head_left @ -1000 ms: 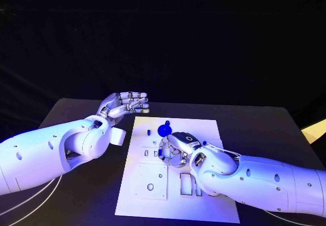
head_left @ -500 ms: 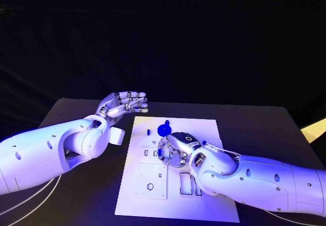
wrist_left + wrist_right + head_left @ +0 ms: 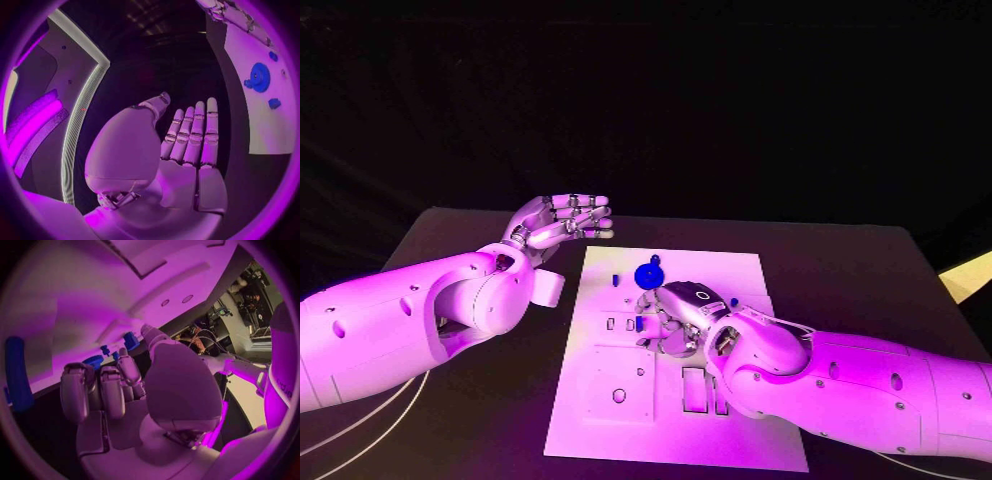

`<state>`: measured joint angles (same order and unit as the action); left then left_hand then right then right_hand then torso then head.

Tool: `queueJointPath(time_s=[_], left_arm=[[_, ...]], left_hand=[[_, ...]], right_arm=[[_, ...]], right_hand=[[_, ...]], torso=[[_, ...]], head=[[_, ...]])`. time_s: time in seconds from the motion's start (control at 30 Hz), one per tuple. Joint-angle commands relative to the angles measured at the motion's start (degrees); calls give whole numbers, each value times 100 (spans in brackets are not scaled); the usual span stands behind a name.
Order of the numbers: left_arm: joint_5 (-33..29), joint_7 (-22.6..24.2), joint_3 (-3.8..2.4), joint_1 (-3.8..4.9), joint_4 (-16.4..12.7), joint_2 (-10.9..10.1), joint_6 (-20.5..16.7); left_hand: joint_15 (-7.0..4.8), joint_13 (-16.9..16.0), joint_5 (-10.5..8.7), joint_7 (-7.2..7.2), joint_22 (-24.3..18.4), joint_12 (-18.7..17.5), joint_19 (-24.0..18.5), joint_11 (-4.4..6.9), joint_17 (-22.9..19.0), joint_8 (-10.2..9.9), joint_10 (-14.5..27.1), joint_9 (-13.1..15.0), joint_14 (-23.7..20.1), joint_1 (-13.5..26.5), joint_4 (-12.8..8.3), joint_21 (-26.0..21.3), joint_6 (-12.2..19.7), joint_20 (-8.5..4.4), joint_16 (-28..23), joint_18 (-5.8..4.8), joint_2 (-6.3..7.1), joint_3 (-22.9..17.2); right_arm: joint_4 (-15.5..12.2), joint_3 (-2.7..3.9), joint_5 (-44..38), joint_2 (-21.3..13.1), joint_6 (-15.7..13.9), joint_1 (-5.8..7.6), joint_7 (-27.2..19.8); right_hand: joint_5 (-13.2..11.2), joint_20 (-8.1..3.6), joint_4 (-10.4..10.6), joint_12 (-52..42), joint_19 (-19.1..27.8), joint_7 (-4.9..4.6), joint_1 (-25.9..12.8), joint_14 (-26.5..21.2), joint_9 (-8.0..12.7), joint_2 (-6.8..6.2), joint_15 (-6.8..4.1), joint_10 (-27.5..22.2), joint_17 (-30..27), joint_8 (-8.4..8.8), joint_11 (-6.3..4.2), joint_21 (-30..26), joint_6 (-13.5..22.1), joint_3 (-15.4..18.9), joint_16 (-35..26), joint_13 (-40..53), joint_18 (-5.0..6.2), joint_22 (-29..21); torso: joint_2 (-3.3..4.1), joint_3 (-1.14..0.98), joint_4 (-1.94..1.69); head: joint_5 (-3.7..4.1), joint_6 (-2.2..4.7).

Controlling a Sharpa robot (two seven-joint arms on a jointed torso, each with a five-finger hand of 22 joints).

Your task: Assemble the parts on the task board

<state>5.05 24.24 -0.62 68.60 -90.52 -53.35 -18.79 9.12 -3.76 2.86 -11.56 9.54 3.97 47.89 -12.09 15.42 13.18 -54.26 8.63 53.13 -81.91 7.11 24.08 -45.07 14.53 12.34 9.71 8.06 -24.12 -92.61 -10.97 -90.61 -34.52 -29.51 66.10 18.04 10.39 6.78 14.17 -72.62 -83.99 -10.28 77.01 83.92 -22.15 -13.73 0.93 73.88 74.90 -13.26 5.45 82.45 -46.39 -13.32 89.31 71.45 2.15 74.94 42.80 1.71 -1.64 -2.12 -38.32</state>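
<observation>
My left hand (image 3: 564,220) is raised off the table (image 3: 862,270), left of the task board's (image 3: 718,420) upper left corner, palm sideways, fingers spread, holding nothing. My right hand (image 3: 672,318) sits low on the board at frame centre, fingers curled down; can't tell if it grips anything. A round blue part (image 3: 648,274) lies on the board just above my right hand. In the right wrist view a long blue part (image 3: 17,371) lies on the board near my fingers.
</observation>
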Motion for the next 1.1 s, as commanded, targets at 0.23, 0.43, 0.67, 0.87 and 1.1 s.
queueJointPath(time_s=[0.23, 0.43, 0.67, 0.87, 1.1], left_arm=[[868, -759, 4, 4, 79, 9, 357], [1781, -1672, 4, 5, 117, 31, 826], [3064, -2924, 1, 21, 145, 104, 1285], [3515, -4248, 1, 163, 252, 278, 1976], [4143, -5009, 4, 245, 373, 555, 2481]], left_hand=[[-477, -257, 28, -59, 387, 529, 904, 399, 891, 361, -979, 195, 1414, 443, 319, 902, -491, -423, 1215, 89, 111, 226], [-762, -1299, 61, 137, 1576, 1962, 1175, 721, 3833, 1057, -1212, 709, 2173, 677, 914, 2812, -389, -787, 4805, 63, 105, 665], [-953, -4122, 30, 424, 5172, 5566, 2389, 899, 6492, 2668, -916, 1669, 3282, 1457, 963, 5440, 44, -868, 7159, -400, -245, 1139], [-1050, -4843, 38, 536, 5543, 6190, 2597, 1004, 6671, 2975, -1269, 1899, 3388, 1327, 962, 5649, 12, -956, 7274, -463, -325, 996], [-1061, -4913, 24, 551, 5573, 6256, 2592, 1014, 6661, 3103, -1263, 2016, 3386, 1557, 974, 5673, 19, -973, 7260, -467, -270, 1021]], right_arm=[[-611, 90, 462, -585, -383, 179, -447], [-912, 147, 1716, -1061, -233, 445, -780], [-945, 169, 3130, -1495, -35, 752, -1196], [-616, 180, 3819, -1646, 18, 931, -1334], [-248, 185, 4077, -1659, 38, 997, -1308]], right_hand=[[-90, 81, 264, -59, -70, -24, 190, 540, 73, 99, 60, 8, 1263, 55, 28, -173, 37, 653, -57, 42, 7, 1075], [99, 48, 258, -96, -30, 34, 87, 533, 44, 181, 19, 25, 1238, -99, -21, -261, -127, 597, -72, 65, 26, 1042], [184, 24, 255, -108, 26, 67, 41, 517, 22, 284, -7, 27, 1183, -209, -51, -373, -194, 516, -104, 70, 49, 997], [650, -18, 237, -156, -9, 100, 8, 523, 8, 354, -45, 79, 1198, -341, -87, -337, -190, 450, -98, 108, 37, 1024], [658, -18, 236, -133, 1, 101, 8, 518, 7, 354, -46, 56, 1179, -344, -88, -356, -190, 450, -108, 81, 42, 1016]], torso=[[-23, -7, 17], [-75, -25, 28], [-159, -60, 30], [-232, -92, 28], [-277, -111, 20]], head=[[8, 46], [4, 40], [-42, -3], [-6, -55], [-13, -105]])
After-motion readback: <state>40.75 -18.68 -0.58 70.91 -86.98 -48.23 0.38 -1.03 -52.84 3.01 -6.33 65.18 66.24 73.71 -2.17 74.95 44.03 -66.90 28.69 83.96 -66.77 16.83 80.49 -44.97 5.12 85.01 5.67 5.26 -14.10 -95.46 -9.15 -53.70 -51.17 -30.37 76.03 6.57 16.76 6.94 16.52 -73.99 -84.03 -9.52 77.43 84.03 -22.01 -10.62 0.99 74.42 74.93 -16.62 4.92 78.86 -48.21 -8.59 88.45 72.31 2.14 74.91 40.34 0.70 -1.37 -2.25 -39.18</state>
